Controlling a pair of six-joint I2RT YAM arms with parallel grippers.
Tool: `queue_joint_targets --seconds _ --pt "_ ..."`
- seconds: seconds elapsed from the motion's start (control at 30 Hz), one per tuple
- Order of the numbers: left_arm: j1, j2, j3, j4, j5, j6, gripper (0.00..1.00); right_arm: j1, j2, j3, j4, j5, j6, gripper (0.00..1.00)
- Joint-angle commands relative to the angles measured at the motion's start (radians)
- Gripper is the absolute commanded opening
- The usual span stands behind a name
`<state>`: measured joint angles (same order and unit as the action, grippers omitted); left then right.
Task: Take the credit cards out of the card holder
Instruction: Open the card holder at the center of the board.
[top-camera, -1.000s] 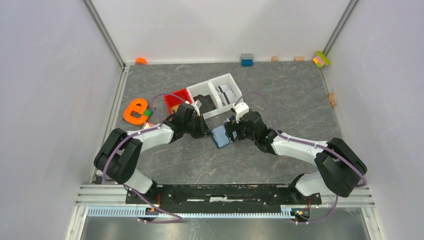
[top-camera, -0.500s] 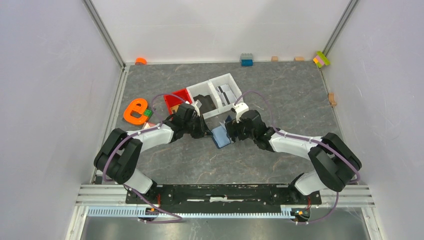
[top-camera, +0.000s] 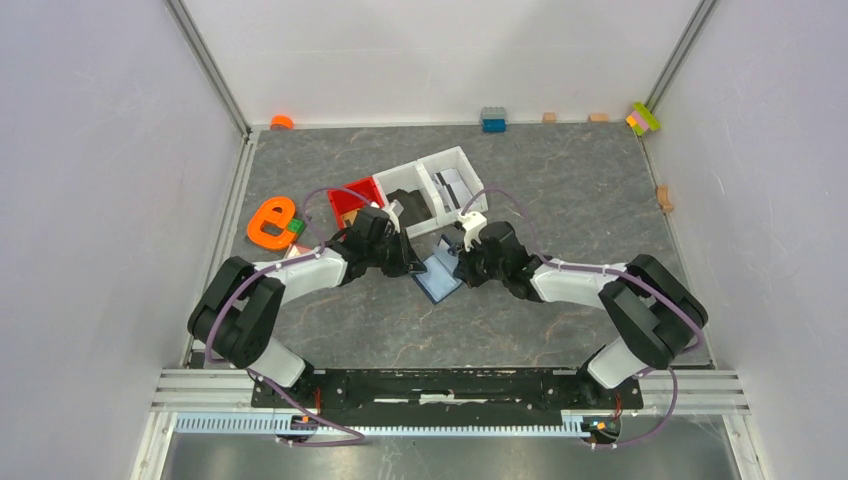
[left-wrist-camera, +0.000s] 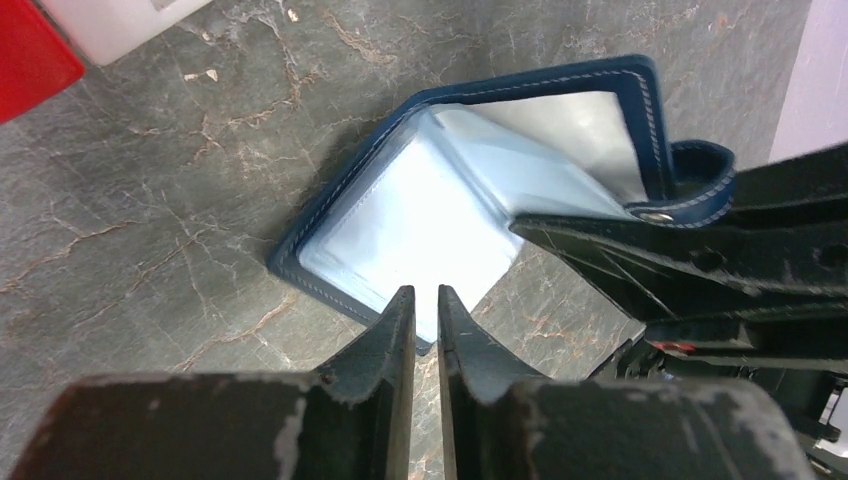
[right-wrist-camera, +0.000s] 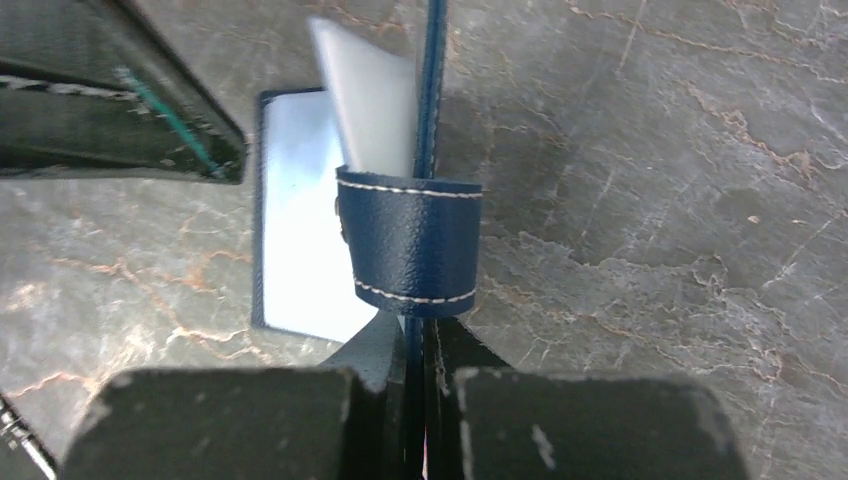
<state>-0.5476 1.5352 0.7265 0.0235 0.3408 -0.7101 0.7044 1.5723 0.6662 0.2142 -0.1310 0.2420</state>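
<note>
The navy card holder (top-camera: 437, 272) lies open on the mat between both arms, its pale blue inside (left-wrist-camera: 430, 215) facing up. One flap stands upright, with a silvery grey card (left-wrist-camera: 585, 130) in its pocket. My right gripper (right-wrist-camera: 417, 325) is shut on that flap's edge, just under the strap tab (right-wrist-camera: 410, 240). The same card (right-wrist-camera: 365, 105) shows beside the flap. My left gripper (left-wrist-camera: 426, 300) is all but shut, with a thin slit between the jaws. Its tips rest at the flat flap's near corner with nothing visible between them.
A white two-part bin (top-camera: 421, 170) stands behind the holder, with flat grey pieces (top-camera: 455, 187) in its right part and a black lump (top-camera: 408, 203) in its left. A red box (top-camera: 350, 197) and an orange letter (top-camera: 270, 222) lie to the left. Small blocks (top-camera: 493, 119) line the back wall.
My right gripper has slid left and closed on the holder's flap, which now stands upright. The left arm has barely moved.
</note>
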Motion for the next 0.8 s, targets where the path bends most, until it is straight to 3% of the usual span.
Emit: queue_joint_targets --seconds 0.0,0.13,0.3,0.4,0.57,0.77 --pt "-0.005 -0.037 0.020 0.013 -0.011 0.022 0.22 -0.012 -0.115 -0.046 0.132 -0.103 0.041 0.00" --pt "-0.005 -0.093 -0.029 0.111 0.031 0.017 0.38 -0.033 -0.237 -0.127 0.205 -0.137 0.097 0.00" --pt "-0.005 -0.275 -0.154 0.280 0.034 0.003 0.71 -0.068 -0.387 -0.211 0.279 -0.154 0.155 0.00" --pt "-0.004 -0.387 -0.208 0.321 0.004 0.000 0.85 -0.084 -0.467 -0.243 0.310 -0.170 0.168 0.00" --pt "-0.004 -0.462 -0.298 0.549 0.090 -0.035 0.93 -0.094 -0.604 -0.295 0.378 -0.195 0.214 0.00" --pt "-0.003 -0.465 -0.311 0.638 0.154 -0.060 0.87 -0.095 -0.687 -0.318 0.425 -0.244 0.247 0.00"
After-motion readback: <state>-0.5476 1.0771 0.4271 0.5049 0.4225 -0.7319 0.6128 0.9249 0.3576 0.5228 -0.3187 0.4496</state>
